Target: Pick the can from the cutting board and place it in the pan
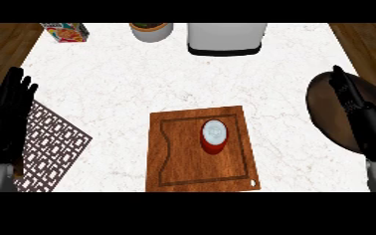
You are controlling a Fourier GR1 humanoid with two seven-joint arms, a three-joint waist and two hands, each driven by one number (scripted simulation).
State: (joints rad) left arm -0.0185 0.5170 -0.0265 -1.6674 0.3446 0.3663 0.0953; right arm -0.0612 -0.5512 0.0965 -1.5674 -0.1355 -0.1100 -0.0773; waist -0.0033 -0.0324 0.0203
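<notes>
A red can (214, 136) with a pale lid stands upright on the wooden cutting board (176, 164), right of the board's middle. The dark round pan (327, 114) sits at the counter's right edge, partly cut off by the view. My right hand (351, 102) rests open over the pan, fingers pointing up, well to the right of the can. At the left edge my left hand (16, 104) rests open, fingers up, far from the board.
A brown lattice trivet (51, 149) lies at the lower left beside my left hand. Along the back stand a cereal box (66, 32), a pale pot (151, 31) and a white appliance (225, 39). Wooden floor shows beyond both counter sides.
</notes>
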